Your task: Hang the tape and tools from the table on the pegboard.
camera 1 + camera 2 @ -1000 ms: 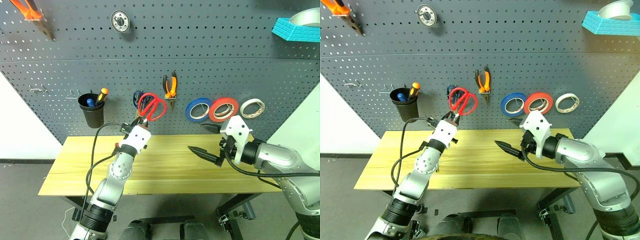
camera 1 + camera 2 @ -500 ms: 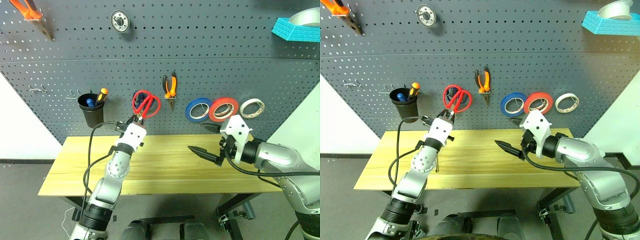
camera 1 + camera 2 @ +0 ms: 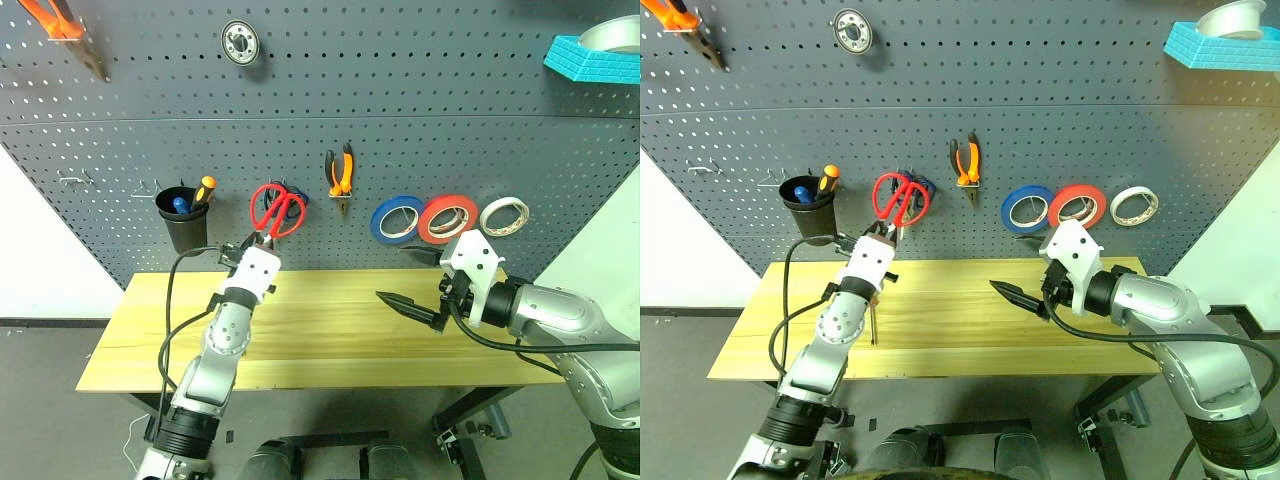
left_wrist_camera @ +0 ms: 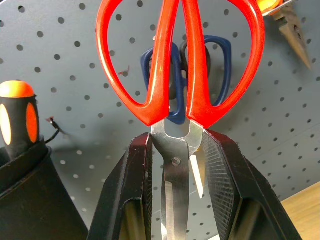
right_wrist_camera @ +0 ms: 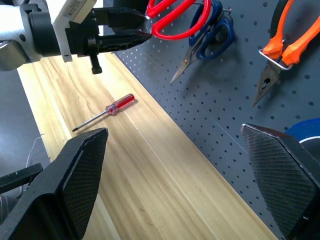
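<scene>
Left hand (image 4: 176,200): pinching the red scissors (image 3: 276,209) by the blades near the pivot, handles up, held against the pegboard (image 3: 420,90) just right of the black cup (image 3: 184,221).
Red scissors: in front of the blue scissors (image 4: 212,65), which hang on the board behind them; whether the red handles are over a hook I cannot tell.
Right hand (image 3: 412,305): fingers spread wide, holding nothing, hovering above the right part of the surface (image 3: 330,345), pointing left.
Pliers (image 3: 340,175): orange-and-black handles, hanging on the board right of the scissors, jaws down.
Red tape (image 3: 447,218): hanging on the board, between the blue tape (image 3: 397,218) on its left and the cream tape (image 3: 505,215) on its right; red and blue overlap at their edges.
Red screwdriver (image 5: 105,111): lying flat on the surface, near the left arm, apart from both hands.
Black cup: on the board at the left, holding an orange-handled screwdriver (image 3: 204,188) and a blue-handled item.
Far up the board: a round metal part (image 3: 240,42) at centre-left, an orange-handled tool (image 3: 62,28) at the top left corner, a blue tray (image 3: 592,58) at the top right.
</scene>
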Available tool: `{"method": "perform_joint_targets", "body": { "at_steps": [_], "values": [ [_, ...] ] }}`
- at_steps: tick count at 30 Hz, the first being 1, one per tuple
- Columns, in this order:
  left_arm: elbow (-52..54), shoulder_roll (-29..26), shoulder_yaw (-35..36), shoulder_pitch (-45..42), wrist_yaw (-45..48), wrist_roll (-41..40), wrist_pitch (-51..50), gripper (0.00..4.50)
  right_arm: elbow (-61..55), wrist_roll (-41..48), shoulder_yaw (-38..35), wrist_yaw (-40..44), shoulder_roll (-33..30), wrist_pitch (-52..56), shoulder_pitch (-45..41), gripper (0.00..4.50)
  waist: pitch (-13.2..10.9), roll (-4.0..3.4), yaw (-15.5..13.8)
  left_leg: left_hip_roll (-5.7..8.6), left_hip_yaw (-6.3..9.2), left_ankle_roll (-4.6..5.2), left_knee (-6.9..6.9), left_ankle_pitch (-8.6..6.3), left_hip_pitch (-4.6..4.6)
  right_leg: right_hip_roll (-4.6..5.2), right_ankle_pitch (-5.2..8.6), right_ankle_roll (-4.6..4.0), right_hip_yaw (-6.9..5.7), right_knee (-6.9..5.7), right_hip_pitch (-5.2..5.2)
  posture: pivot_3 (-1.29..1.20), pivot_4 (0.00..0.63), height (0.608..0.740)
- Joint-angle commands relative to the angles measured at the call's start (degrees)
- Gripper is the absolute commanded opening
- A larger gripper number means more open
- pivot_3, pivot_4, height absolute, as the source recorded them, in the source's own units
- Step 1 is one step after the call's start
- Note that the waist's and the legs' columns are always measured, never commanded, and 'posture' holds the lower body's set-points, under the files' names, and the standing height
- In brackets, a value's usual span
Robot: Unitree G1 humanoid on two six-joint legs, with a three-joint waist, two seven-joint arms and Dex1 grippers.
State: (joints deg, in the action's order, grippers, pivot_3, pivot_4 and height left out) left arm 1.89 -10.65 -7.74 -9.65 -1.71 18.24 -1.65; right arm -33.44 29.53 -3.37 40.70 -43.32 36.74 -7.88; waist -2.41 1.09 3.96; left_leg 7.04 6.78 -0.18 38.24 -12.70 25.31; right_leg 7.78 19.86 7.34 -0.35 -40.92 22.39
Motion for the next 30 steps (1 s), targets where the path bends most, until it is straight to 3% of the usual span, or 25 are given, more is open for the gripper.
{"method": "perform_joint_targets", "body": {
  "at_steps": [1,13,30],
  "values": [
    [-0.49,-0.23,1.15,-2.06,-0.97,0.08,1.75,1.11,-1.21,0.03,-1.31,-0.1,-0.08,-0.74,-0.38,4.5,0.0,0.0,0.0,0.0,0.0,0.0,0.0,0.0,0.0,0.0,0.0,0.0,0.0,0.0,0.0,-0.17,0.0,0.68],
    [-6.84,0.2,1.01,-5.94,-2.44,-0.04,4.27,1.11,-2.36,1.14,-2.67,-0.16,-0.21,-0.35,0.15,4.5,0.0,0.0,0.04,0.0,0.0,0.0,0.0,0.0,0.0,0.0,0.0,0.0,0.0,-0.01,0.0,-0.18,0.0,0.68],
    [-15.79,1.37,0.2,-10.87,-3.5,0.04,8.7,1.1,-5.67,10.9,-10.55,1.86,1.19,-2.15,2.43,4.5,0.0,0.0,0.16,0.01,0.0,0.02,0.01,0.0,0.0,0.0,-0.01,0.02,0.0,0.0,-0.01,-0.2,0.0,0.68]
  ]
}}
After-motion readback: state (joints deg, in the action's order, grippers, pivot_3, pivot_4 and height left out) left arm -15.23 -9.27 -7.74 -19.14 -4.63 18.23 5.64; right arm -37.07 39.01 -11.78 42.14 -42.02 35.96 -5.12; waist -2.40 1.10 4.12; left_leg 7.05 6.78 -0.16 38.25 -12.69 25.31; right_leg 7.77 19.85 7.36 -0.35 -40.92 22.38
